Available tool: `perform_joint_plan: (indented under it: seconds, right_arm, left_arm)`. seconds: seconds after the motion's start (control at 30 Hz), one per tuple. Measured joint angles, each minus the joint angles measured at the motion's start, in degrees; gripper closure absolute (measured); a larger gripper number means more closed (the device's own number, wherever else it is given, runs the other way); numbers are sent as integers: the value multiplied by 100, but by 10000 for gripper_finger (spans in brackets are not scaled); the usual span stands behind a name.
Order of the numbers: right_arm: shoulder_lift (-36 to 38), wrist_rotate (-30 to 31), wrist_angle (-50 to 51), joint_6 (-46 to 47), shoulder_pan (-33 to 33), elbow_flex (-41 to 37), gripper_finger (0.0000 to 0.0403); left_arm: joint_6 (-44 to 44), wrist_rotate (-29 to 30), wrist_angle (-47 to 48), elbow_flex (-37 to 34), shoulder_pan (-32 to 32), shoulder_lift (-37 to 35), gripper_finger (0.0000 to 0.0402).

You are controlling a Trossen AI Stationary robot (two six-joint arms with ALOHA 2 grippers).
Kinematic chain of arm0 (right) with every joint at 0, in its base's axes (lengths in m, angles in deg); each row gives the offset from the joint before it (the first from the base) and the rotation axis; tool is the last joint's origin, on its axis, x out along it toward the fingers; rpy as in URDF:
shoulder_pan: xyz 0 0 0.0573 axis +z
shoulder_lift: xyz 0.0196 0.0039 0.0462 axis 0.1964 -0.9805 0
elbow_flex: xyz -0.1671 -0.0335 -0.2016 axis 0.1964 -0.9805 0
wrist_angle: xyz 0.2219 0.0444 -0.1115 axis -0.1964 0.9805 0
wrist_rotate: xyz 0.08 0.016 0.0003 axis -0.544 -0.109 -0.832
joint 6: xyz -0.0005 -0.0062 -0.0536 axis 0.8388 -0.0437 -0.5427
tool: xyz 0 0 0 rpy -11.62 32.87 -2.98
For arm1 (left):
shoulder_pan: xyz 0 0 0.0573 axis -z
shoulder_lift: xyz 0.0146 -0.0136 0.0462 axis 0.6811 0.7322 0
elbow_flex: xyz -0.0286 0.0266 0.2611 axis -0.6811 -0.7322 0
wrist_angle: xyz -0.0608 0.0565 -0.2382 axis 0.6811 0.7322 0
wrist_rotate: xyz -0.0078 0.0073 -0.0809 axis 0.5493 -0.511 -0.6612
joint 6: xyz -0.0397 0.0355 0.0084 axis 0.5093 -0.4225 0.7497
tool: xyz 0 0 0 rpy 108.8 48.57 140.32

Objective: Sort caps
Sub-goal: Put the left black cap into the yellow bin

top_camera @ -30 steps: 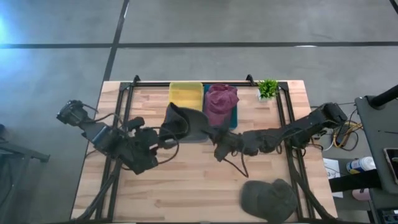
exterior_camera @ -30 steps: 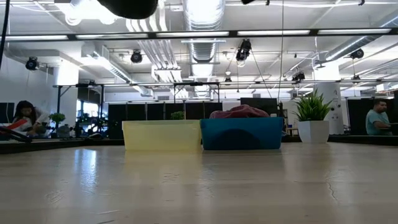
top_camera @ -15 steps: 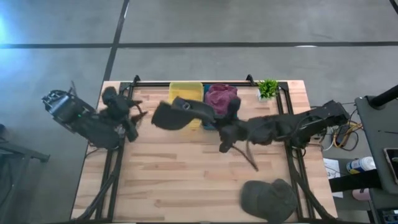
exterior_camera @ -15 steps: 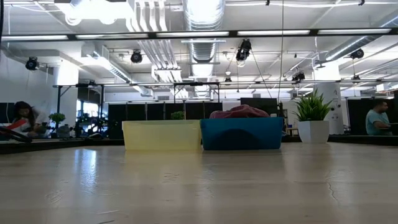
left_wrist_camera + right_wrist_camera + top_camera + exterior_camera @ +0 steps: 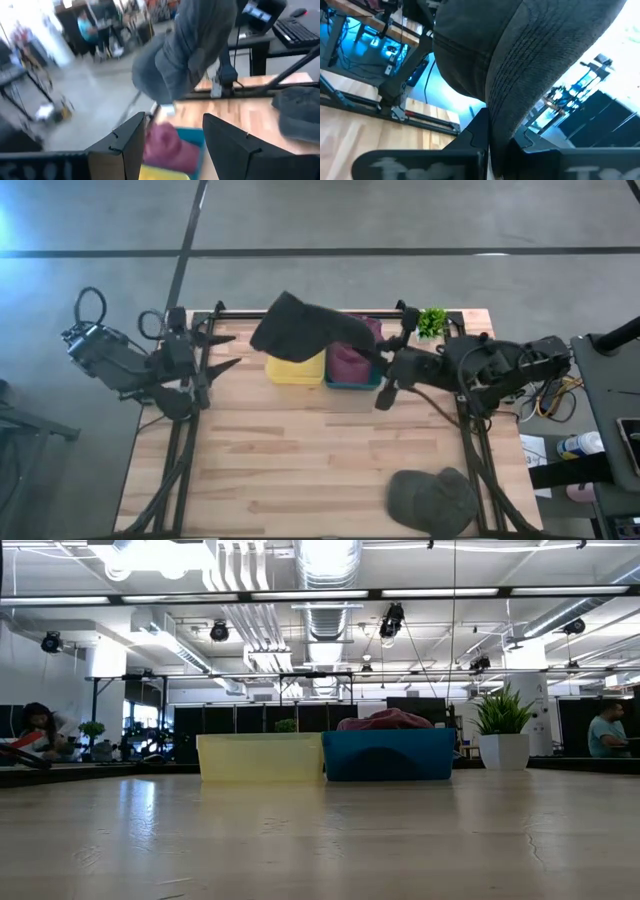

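The high view looks straight down on the whole surface (image 5: 330, 470). The low view sits at surface level, facing the yellow bin (image 5: 260, 757) and teal bin (image 5: 390, 755), which the high view shares. Each wrist view looks forward past its own hand, close on the held cap (image 5: 520, 55).

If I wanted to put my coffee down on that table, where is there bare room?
The wide wooden stretch in front of the yellow bin and teal bin is bare, bordered at the near right corner by an olive cap. The back edge is crowded: both bins, a small plant, and the right gripper holding a dark cap above them.
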Motion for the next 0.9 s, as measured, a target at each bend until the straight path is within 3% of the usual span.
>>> perform_joint_plan:
  seconds: [0.13, 0.27, 0.77, 0.9]
  right_arm:
    - [-29, -4, 222, 163, -2, 192, 385]
    - [-35, -2, 224, 258, -2, 154, 385]
    - [-42, 0, 226, 250, 0, 135, 385]
    - [-42, -2, 256, 253, 0, 135, 385]
  left_arm:
    - [-922, -318, -896, 0, -130, -35, 209]
    - [-997, -1236, -1391, 0, -454, -72, 209]
    - [-600, -3033, -1038, -6, -1620, -8, 209]
    - [-576, -3150, -872, -7, -1665, 117, 209]
